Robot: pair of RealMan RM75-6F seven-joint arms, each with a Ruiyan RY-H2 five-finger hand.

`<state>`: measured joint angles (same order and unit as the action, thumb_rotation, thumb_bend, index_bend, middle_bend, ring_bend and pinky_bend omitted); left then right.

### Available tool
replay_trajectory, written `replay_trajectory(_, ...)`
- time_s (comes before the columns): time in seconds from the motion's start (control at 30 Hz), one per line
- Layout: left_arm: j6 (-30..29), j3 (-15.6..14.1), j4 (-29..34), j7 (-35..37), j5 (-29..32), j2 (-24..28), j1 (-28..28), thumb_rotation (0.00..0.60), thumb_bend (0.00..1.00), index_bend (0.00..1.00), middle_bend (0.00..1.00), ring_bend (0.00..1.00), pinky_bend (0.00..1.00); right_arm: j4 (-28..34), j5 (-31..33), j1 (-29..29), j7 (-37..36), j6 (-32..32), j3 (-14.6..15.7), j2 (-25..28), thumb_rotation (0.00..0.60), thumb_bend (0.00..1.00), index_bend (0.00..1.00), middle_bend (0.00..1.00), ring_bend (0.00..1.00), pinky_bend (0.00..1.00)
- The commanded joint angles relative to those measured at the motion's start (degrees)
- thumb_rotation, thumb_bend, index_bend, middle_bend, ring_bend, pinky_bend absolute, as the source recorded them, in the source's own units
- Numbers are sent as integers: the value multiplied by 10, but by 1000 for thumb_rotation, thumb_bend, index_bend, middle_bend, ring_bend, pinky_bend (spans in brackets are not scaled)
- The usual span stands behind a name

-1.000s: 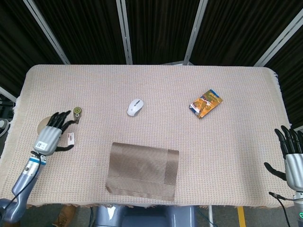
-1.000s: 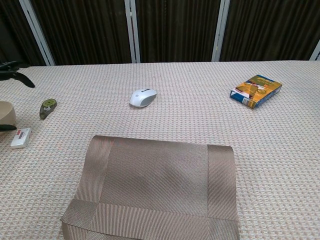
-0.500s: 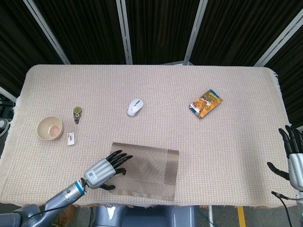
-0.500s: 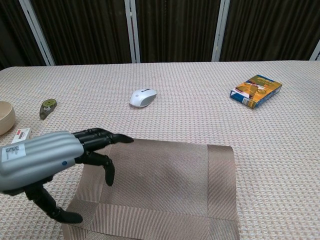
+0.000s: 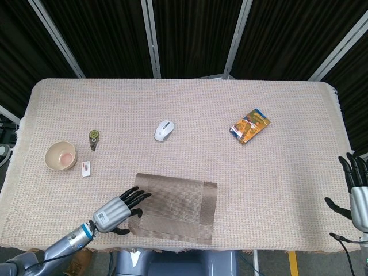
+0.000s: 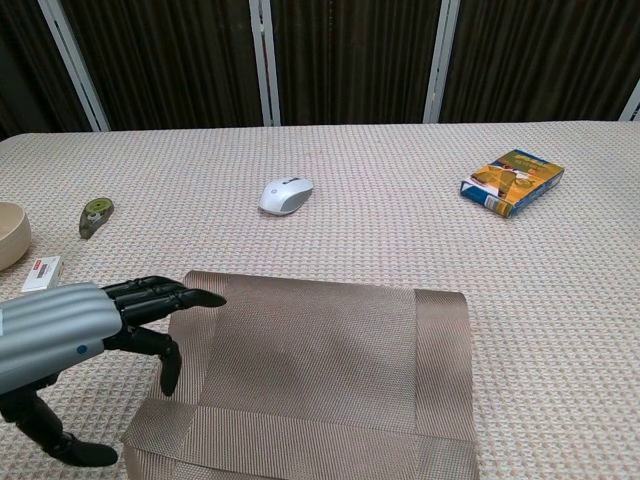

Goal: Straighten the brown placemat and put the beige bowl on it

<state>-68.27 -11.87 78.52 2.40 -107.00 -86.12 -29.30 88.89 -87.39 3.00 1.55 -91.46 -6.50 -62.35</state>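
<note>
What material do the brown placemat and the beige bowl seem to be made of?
The brown placemat looks like woven vinyl or a similar synthetic fibre: a fine mesh weave with a slight sheen, and a fold along its far edge showing that it bends easily. The beige bowl appears to be smooth, matte plastic or ceramic; its even rim and plain surface do not settle which.

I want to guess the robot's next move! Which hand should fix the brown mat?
Probably the left hand. It is open, with its fingers reaching over the left edge of the mat. The right hand is open too, but far off at the table's right edge.
</note>
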Motion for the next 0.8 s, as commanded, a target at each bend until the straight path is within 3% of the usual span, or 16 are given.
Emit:
replay_trajectory(0.03, 0, -2, -7, 1, 1, 0, 1, 600, 9, 458, 0, 0, 0, 0, 0, 0, 0, 0, 0, 0, 600, 0, 0, 0, 0, 0)
replay_trajectory(0.27, 5, 3, -16, 1, 7, -10, -3, 600, 127, 458, 0, 0, 0, 0, 0, 0, -1, 1, 0, 0, 600, 0, 0, 0, 0, 0)
replay_trajectory(0.8, 18, 4, -20, -8, 21, -19, -6, 600, 201, 458, 0, 0, 0, -1, 0, 1, -4, 1, -1, 1, 600, 0, 0, 0, 0, 0)
